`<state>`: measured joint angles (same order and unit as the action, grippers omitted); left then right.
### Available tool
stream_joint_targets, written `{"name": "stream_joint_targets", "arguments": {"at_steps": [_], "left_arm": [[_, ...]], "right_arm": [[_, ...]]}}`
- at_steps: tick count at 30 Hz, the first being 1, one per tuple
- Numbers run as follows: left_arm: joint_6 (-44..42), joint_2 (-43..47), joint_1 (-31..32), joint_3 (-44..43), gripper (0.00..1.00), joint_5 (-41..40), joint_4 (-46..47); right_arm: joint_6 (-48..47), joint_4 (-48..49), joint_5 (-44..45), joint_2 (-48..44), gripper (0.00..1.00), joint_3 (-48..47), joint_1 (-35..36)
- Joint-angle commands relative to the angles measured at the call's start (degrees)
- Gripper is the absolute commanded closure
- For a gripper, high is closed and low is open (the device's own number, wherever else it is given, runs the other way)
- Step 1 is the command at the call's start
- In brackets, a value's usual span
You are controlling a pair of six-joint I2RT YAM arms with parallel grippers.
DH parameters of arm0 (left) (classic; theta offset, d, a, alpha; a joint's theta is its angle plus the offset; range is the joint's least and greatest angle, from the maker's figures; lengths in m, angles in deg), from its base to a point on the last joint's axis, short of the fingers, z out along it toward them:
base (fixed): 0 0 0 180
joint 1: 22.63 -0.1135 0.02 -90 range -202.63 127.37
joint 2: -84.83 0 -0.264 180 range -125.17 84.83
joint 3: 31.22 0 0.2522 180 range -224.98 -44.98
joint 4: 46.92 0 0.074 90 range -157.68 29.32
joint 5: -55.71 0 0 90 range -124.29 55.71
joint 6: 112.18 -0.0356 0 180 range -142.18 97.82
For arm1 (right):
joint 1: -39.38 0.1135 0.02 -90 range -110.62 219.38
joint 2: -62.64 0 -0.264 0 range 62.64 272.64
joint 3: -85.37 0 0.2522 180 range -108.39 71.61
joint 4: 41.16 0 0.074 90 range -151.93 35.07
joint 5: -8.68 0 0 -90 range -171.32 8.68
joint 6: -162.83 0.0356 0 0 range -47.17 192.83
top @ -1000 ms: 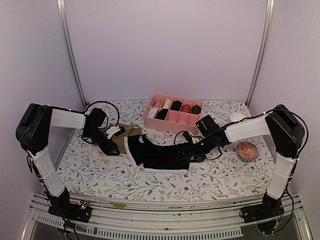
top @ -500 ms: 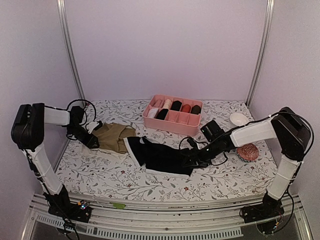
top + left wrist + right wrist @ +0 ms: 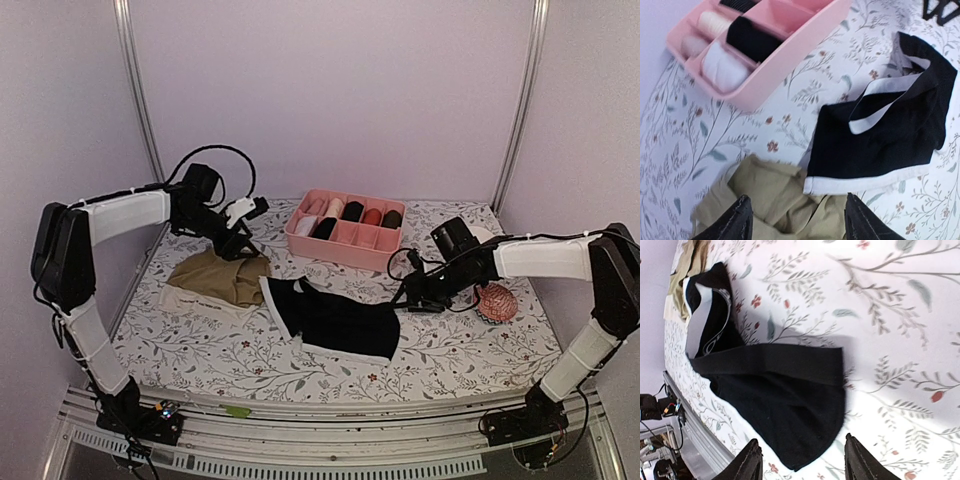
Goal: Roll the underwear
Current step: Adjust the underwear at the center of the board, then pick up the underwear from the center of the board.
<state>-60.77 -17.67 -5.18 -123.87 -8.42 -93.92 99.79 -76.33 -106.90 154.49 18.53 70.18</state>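
Your left pincer [image 3: 797,216] and right pincer [image 3: 802,460] are both partly open, holding nothing. The black underwear [image 3: 340,322] lies mid-surface, with the olive underwear [image 3: 222,274] just beside it toward the left edge. The waistband print is too small to read.

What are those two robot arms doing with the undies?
They are meant to roll up underwear, but the black and olive-brown pairs aren't rolled yet. The left claw is open and hovers above the crumpled olive-brown underwear. The right claw is open too, just over the right edge of the black underwear, which lies mostly flat. Neither claw holds anything. The pink box sits behind them.
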Motion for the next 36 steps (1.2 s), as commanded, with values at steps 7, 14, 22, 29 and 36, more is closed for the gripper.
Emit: {"name": "stream_joint_targets", "arguments": {"at_steps": [7,14,22,29,36], "left_arm": [[-3.85,-14.90,6.73,-9.56,0.40,3.35,2.00],[-3.08,-20.43,10.84,-12.68,0.41,-0.93,1.77],[-1.24,-23.20,13.63,-14.66,0.43,-1.26,1.01],[0.22,-19.80,13.15,-12.99,0.43,0.93,1.24],[0.23,-23.57,14.49,-15.23,0.44,-3.80,1.51]], "right_arm": [[2.80,1.11,2.81,6.92,0.45,-1.96,-3.39],[2.74,4.51,-0.55,15.09,0.46,-7.47,-3.39],[0.87,3.48,-3.51,20.81,0.56,-11.47,-3.39],[1.05,5.42,-6.27,19.79,0.57,-8.62,-3.39],[1.04,3.81,-4.56,21.66,0.51,-9.71,-1.65]]}}
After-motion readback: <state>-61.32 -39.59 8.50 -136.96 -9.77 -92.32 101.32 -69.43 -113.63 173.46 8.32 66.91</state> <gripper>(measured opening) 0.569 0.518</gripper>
